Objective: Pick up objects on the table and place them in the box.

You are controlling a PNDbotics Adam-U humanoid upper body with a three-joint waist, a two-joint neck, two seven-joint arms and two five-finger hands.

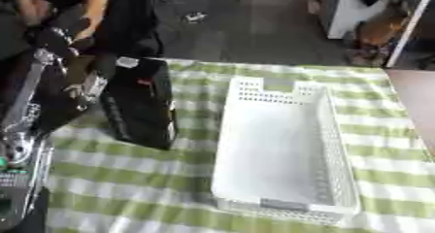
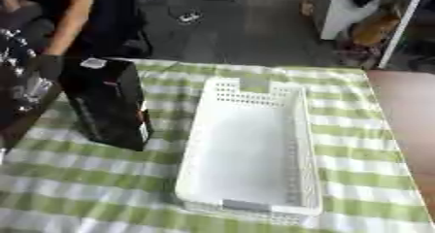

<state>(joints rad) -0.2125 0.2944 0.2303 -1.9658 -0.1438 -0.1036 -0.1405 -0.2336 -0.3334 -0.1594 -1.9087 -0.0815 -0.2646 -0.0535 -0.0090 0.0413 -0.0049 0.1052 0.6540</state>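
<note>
Black carton [image 2: 108,103]: upright on surface [image 1: 127,178], 9 o'clock of empty white box [image 1: 280,149] | left hand [image 1: 81,89]: against carton's left face, fingers' state cannot be told | advice: keep your carton level, lift above box rim, lower inside.

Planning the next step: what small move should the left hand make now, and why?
Probably grip the black box and carry it right, toward the empty white basket. The left hand rests against its left side, and the box stands tilted on the cloth, just left of the basket.
</note>
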